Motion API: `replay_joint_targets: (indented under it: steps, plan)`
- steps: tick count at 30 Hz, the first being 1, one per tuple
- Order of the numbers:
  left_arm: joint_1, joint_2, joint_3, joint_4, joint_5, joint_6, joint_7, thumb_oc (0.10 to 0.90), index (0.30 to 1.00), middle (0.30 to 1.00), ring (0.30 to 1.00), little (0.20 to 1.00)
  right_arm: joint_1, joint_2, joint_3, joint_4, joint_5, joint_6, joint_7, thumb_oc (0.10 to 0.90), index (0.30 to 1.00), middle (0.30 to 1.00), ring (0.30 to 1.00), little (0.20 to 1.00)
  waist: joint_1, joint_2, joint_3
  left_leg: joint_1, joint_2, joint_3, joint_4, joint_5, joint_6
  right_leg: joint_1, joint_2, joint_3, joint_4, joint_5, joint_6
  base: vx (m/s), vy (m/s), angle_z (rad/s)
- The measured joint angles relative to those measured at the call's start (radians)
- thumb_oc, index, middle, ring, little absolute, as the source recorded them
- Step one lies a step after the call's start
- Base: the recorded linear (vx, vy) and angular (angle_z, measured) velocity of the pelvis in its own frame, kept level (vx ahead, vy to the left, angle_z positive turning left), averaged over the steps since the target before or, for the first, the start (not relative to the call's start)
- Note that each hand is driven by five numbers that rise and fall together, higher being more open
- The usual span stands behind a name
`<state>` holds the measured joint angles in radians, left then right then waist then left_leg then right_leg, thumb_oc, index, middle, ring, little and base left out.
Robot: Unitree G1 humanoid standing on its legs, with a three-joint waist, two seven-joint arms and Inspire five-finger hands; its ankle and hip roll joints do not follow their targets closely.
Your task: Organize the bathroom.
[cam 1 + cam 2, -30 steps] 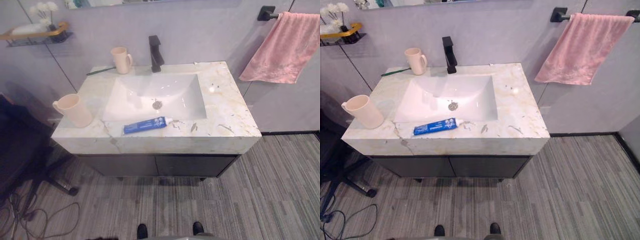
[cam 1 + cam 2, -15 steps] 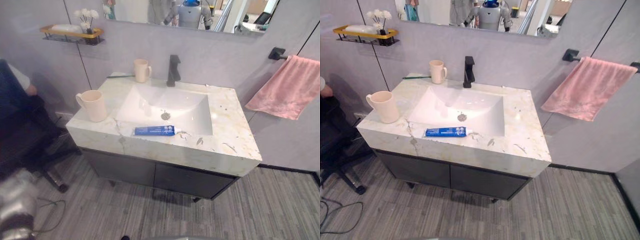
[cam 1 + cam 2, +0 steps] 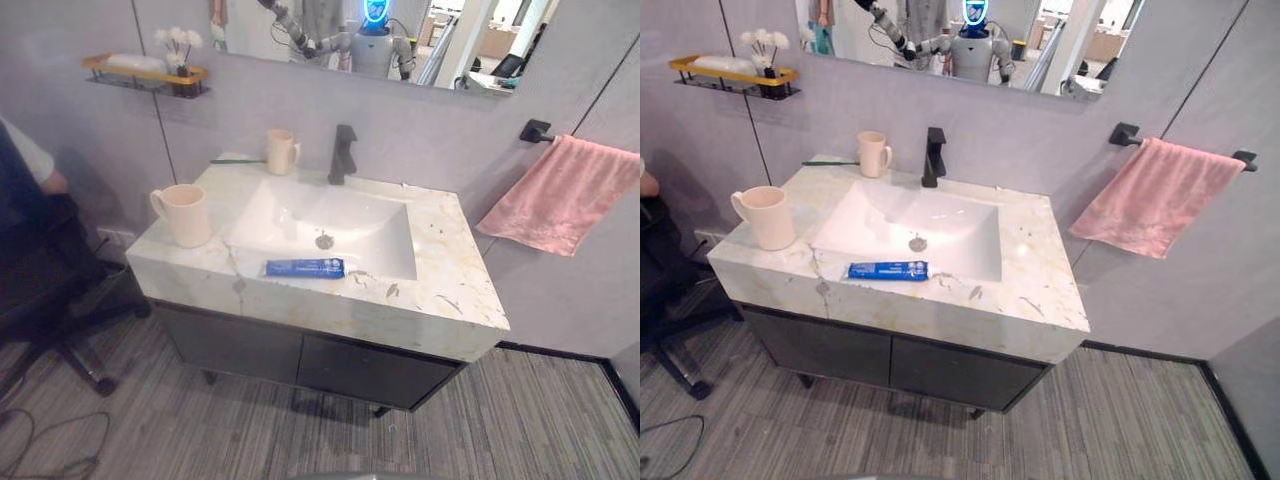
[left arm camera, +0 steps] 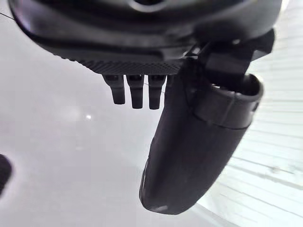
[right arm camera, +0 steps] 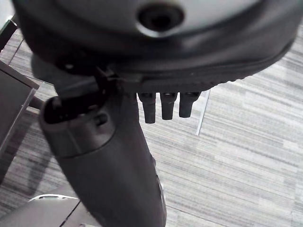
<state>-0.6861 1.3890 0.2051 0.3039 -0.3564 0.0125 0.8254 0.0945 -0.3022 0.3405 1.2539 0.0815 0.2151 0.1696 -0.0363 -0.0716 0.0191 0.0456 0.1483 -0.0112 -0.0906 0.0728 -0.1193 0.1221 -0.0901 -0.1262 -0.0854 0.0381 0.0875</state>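
Left hand [image 4: 189, 142]: fingers straight, slack, holding nothing. Right hand [image 5: 109, 165]: likewise extended and empty.

Toothpaste tube [image 3: 305, 268]: blue, white cap, lying flat on the marble countertop [image 3: 450, 300] at the basin's [image 3: 330, 215] front edge. Judged light, soft, somewhat slick; best pinched across its middle.

Two cream mugs, judged rigid and breakable: one [image 3: 184, 214] front-left, one [image 3: 281, 151] beside the black faucet [image 3: 343, 154]. Take by handle or body.

Green toothbrush [image 3: 238, 160]: left of the rear mug.

The blue toothpaste tube [image 3: 304, 267] bears print too small to read
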Motion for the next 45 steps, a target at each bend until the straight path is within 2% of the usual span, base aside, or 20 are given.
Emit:
replay_joint_targets:
  steps: [3,4,5,6,7,8,9,10,13,15,17,19,20,25,28,32,39,43,44,45]
  plan:
    - [-0.242,0.108,-0.292,-0.007,0.055,0.039,-0.196,0.8,0.9,0.9,0.9,0.9,-0.013,-0.002,0.031,0.008,-0.028,0.016,0.015,0.8,0.9,0.9,0.9,0.9,-0.01,0.031,-0.021,-0.001,-0.001,0.01,0.0,0.0,-0.001,-0.007,-0.002,0.011,0.0,0.002,0.002,-0.02,0.005,-0.08]
    - [-0.343,0.135,-0.442,-0.014,0.055,0.04,-0.272,0.8,0.9,0.9,0.9,0.9,-0.012,-0.004,0.033,0.012,-0.036,0.022,0.018,0.8,0.9,0.9,0.9,0.9,-0.012,0.047,-0.031,-0.002,-0.003,0.013,0.0,0.0,-0.001,-0.011,-0.004,0.012,0.0,0.002,0.003,-0.03,0.003,-0.07]
    - [-0.402,0.148,-0.519,-0.017,0.053,0.041,-0.317,0.8,0.9,0.9,0.9,0.9,-0.012,-0.006,0.034,0.015,-0.036,0.021,0.019,0.8,0.9,0.9,0.9,0.9,-0.011,0.053,-0.035,-0.002,-0.003,0.015,0.0,0.0,-0.001,-0.011,-0.004,0.016,0.0,0.002,0.003,-0.04,0.004,-0.09]
    - [-0.472,0.168,-0.625,-0.036,0.053,0.037,-0.419,0.8,0.9,0.9,0.9,0.9,-0.022,-0.009,0.035,0.026,-0.036,0.022,0.019,0.8,0.9,0.9,0.9,0.9,-0.013,0.07,-0.044,-0.002,-0.003,0.02,0.0,-0.001,-0.001,-0.014,-0.004,0.019,0.0,0.004,0.005,-0.04,0.005,-0.1]
    - [-0.549,0.167,-0.746,-0.06,0.053,0.025,-0.509,0.8,0.9,0.9,0.9,0.9,-0.03,-0.016,0.035,0.028,-0.036,0.029,0.019,0.8,0.9,0.9,0.9,0.9,-0.018,0.085,-0.052,-0.002,-0.004,0.023,0.0,-0.001,-0.001,-0.015,-0.006,0.02,0.0,0.005,0.006,-0.04,0.006,-0.08]
    - [-0.593,0.167,-0.816,-0.07,0.053,0.013,-0.553,0.8,0.9,0.9,0.9,0.9,-0.031,-0.02,0.034,0.03,-0.036,0.034,0.021,0.8,0.9,0.9,0.9,0.9,-0.018,0.089,-0.058,-0.002,-0.004,0.023,0.0,0.0,-0.001,-0.015,-0.006,0.02,0.0,0.005,0.007,-0.03,0.008,-0.05]
    - [-0.688,0.159,-0.967,-0.095,0.055,-0.011,-0.645,0.8,0.9,0.9,0.9,0.9,-0.033,-0.027,0.033,0.031,-0.036,0.034,0.021,0.8,0.9,0.9,0.9,0.9,-0.02,0.109,-0.06,-0.002,-0.003,0.032,0.0,-0.004,-0.006,-0.017,-0.006,0.023,0.0,0.005,0.007,0.0,0.0,0.0]
    - [-0.722,0.149,-1.02,-0.107,0.056,-0.021,-0.679,0.8,0.9,0.9,0.9,0.9,-0.035,-0.029,0.033,0.032,-0.036,0.035,0.021,0.8,0.9,0.9,0.9,0.9,-0.02,0.113,-0.059,-0.003,-0.002,0.035,0.0,-0.004,-0.007,-0.018,-0.006,0.022,0.0,0.005,0.007,-0.04,0.007,-0.01]
    - [-0.992,0.082,-1.391,-0.16,0.132,-0.102,-0.848,0.8,0.9,0.9,0.9,0.9,-0.04,-0.032,0.034,0.04,-0.038,0.039,0.026,0.8,0.9,0.9,0.9,0.9,-0.02,0.127,-0.061,-0.005,0.005,0.056,0.0,-0.002,-0.008,-0.026,-0.004,0.025,0.0,0.005,0.007,-0.02,0.005,-0.03]
    - [-1.095,0.051,-1.522,-0.158,0.147,-0.173,-0.948,0.8,0.9,0.9,0.9,0.9,-0.047,-0.041,0.03,0.046,-0.038,0.04,0.03,0.8,0.9,0.9,0.9,0.9,-0.027,0.135,-0.062,-0.013,0.004,0.061,0.0,-0.001,-0.008,-0.033,-0.004,0.028,0.0,0.007,0.01,-0.03,0.008,-0.06]
    - [-1.155,0.021,-1.598,-0.15,0.164,-0.203,-1.012,0.8,0.9,0.9,0.9,0.9,-0.047,-0.044,0.03,0.047,-0.038,0.042,0.034,0.8,0.9,0.9,0.9,0.9,-0.032,0.135,-0.061,-0.02,0.004,0.061,0.0,0.003,-0.004,-0.04,-0.004,0.027,0.004,0.007,0.01,-0.02,0.005,-0.01]
    - [-1.175,0.02,-1.631,-0.142,0.166,-0.217,-1.041,0.8,0.9,0.9,0.9,0.9,-0.047,-0.048,0.03,0.047,-0.039,0.044,0.037,0.8,0.9,0.9,0.9,0.9,-0.037,0.136,-0.06,-0.022,0.003,0.062,0.001,0.005,-0.006,-0.043,-0.004,0.028,0.005,0.008,0.01,0.0,0.0,0.0]
    - [-1.187,0.018,-1.665,-0.095,0.173,-0.246,-1.087,0.8,0.9,0.9,0.9,0.9,-0.046,-0.055,0.022,0.047,-0.039,0.048,0.041,0.8,0.9,0.9,0.9,0.9,-0.042,0.14,-0.058,-0.021,0.002,0.063,0.001,0.008,-0.011,-0.042,-0.006,0.028,0.005,0.008,0.01,0.0,0.0,0.0]
    - [-1.185,0.027,-1.687,0.064,0.207,-0.266,-1.295,0.8,0.9,0.9,0.9,0.9,-0.05,-0.067,0.022,0.047,-0.046,0.062,0.046,0.8,0.9,0.9,0.9,0.9,-0.043,0.148,-0.027,-0.021,-0.003,0.068,0.001,0.008,-0.011,-0.044,-0.011,0.032,0.005,0.008,0.01,0.0,0.0,0.0]
    - [-1.161,0.044,-1.693,0.069,0.195,-0.298,-1.384,0.8,0.9,0.9,0.9,0.9,-0.049,-0.079,0.023,0.048,-0.047,0.064,0.051,0.8,0.9,0.9,0.9,0.9,-0.043,0.164,-0.019,-0.018,-0.006,0.071,0.001,0.008,-0.011,-0.043,-0.014,0.034,0.005,0.008,0.01,0.0,0.0,0.0]
    - [-1.14,0.037,-1.693,-0.026,0.132,-0.287,-1.467,0.8,0.9,0.9,0.9,0.9,-0.059,-0.08,0.024,0.057,-0.047,0.063,0.058,0.8,0.9,0.9,0.9,0.9,-0.046,0.171,-0.015,-0.018,-0.005,0.071,0.001,0.008,-0.011,-0.044,-0.012,0.034,0.005,0.008,0.01,0.0,0.0,0.0]
    - [-1.14,-0.011,-1.692,-0.122,0.073,-0.205,-1.499,0.8,0.9,0.9,0.9,0.9,-0.072,-0.08,0.025,0.066,-0.046,0.061,0.058,0.8,0.9,0.9,0.9,0.9,-0.076,0.169,-0.013,-0.019,-0.003,0.075,0.0,0.005,-0.009,-0.046,-0.01,0.037,0.005,0.008,0.011,0.0,0.0,0.0]
    - [-1.096,-0.014,-1.645,-0.121,0.044,-0.082,-1.574,0.8,0.9,0.9,0.9,0.9,-0.066,-0.079,0.024,0.067,-0.047,0.06,0.057,0.8,0.9,0.9,0.9,0.9,-0.081,0.164,-0.008,-0.018,-0.002,0.086,0.001,0.004,-0.01,-0.051,-0.01,0.048,0.005,0.009,0.012,-0.01,0.002,-0.07]
    - [-1.071,-0.016,-1.619,-0.121,0.04,-0.061,-1.583,0.8,0.9,0.9,0.9,0.9,-0.064,-0.079,0.024,0.068,-0.047,0.06,0.057,0.8,0.9,0.9,0.9,0.9,-0.081,0.162,-0.006,-0.018,-0.003,0.086,0.001,0.004,-0.01,-0.051,-0.01,0.048,0.005,0.009,0.012,0.0,0.0,0.0]
    - [-1.011,-0.018,-1.556,-0.121,0.03,-0.002,-1.605,0.8,0.9,0.9,0.9,0.9,-0.064,-0.078,0.025,0.068,-0.046,0.06,0.057,0.8,0.9,0.9,0.9,0.9,-0.082,0.161,-0.003,-0.017,-0.003,0.087,0.0,0.004,-0.01,-0.051,-0.011,0.049,0.005,0.009,0.012,0.0,0.0,0.0]
